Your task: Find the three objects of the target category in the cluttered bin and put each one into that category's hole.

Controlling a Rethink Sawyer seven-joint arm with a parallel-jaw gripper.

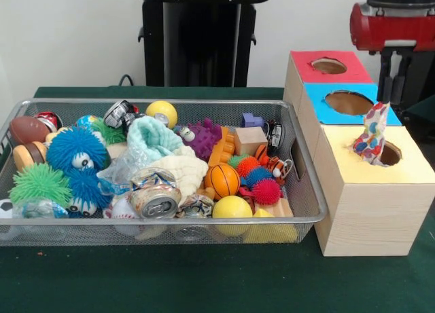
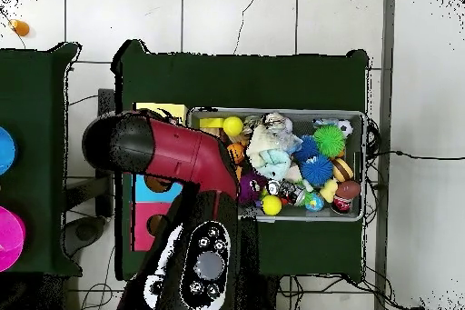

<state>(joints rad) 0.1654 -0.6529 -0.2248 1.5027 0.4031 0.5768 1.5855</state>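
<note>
We see the bin (image 1: 163, 109) well left of the claw (image 1: 385, 96). The claw is closed and empty just above the top of a spotted cloth (image 1: 371, 133), which stands in the yellow-surround hole (image 1: 387, 152) just below. Overhead, the arm (image 2: 173, 156) hides both.

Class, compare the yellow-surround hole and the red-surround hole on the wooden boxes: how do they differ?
The yellow-surround hole tops the box nearest the front camera; the red-surround hole sits farthest back. The yellow one has a spotted white fabric cloth standing in it; the red one holds nothing visible. The yellow one is partly hidden by that cloth; the red one shows whole. Both are round, rough-edged cut-outs.
</note>
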